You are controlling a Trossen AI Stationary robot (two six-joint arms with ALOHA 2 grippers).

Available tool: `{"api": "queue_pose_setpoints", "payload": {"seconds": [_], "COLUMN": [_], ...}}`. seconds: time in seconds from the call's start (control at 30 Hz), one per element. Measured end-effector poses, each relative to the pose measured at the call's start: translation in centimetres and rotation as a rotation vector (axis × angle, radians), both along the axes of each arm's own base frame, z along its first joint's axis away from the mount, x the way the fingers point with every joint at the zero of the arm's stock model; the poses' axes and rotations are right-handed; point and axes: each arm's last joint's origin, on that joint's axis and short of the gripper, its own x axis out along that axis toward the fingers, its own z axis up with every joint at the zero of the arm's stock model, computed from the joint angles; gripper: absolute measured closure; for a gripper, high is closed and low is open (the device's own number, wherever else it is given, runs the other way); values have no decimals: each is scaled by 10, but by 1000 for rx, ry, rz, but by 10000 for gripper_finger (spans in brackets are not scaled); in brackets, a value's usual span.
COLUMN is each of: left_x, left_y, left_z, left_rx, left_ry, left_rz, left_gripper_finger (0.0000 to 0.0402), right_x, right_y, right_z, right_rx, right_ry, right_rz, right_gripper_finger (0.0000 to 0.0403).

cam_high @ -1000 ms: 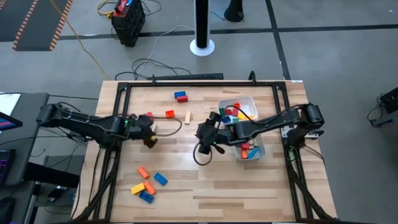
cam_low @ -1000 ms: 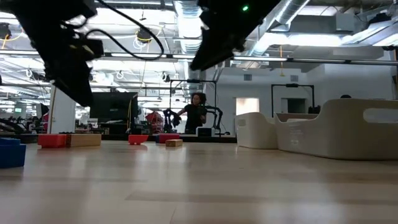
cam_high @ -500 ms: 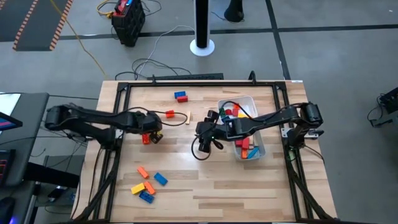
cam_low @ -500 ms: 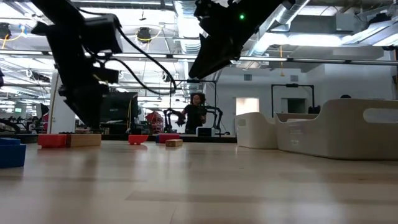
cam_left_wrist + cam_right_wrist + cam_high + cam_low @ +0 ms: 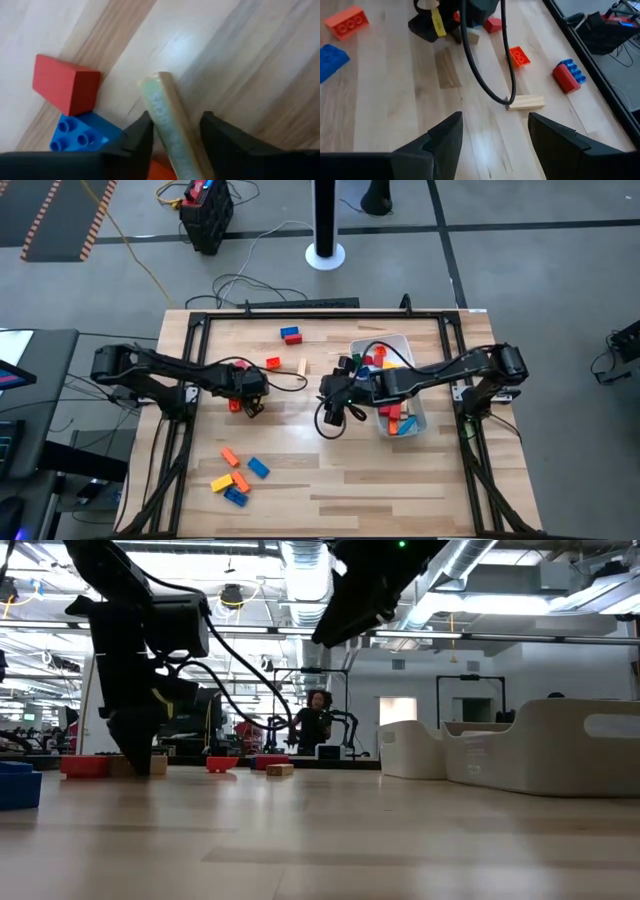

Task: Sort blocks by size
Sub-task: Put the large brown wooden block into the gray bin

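My left gripper stands tip-down on the table left of centre, closing on a tan bar-shaped block. A red block, a blue block and an orange one lie on the table close by. My right gripper hangs open and empty above the table's middle, between the left gripper and the white tub; it also shows in its own wrist view. More blocks lie in a near-left cluster. My left gripper has the tan bar's two long sides between its two fingers. The fingers come from above, pointing down, and lie across the bar. The bar sits a little askew between them and lies on the table.
The white tub at the right holds several coloured blocks. A second tan bar, an orange block and a blue-and-red pair lie toward the far edge. A black cable hangs in a loop from the left arm.
My left gripper has gone down, until its fingertips reach the table at the tan bar. The bar and the blocks around it lie where they were.
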Motion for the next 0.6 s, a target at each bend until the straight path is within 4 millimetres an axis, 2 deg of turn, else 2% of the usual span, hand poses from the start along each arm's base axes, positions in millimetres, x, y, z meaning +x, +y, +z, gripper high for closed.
{"api": "queue_pose_setpoints", "payload": {"seconds": [0.2, 0.3, 0.43, 0.6], "left_x": [0, 0, 1, -6], "left_y": [-1, -3, -7, -20], "left_z": [3, 11, 33, 61], "left_rx": [1, 14, 40, 60], "left_ry": [-19, -35, -148, -312], "left_rz": [-33, -68, -119, -189], "left_gripper_finger": [351, 351, 351, 351], "right_x": [-8, -15, -20, -25], "right_y": [4, 6, 13, 18], "right_z": [4, 9, 9, -11], "right_rx": [-25, -42, -41, -33], "right_ry": [32, 42, 60, 96], "right_rz": [-13, -45, -28, -22], "right_gripper_finger": [148, 148, 148, 148]}}
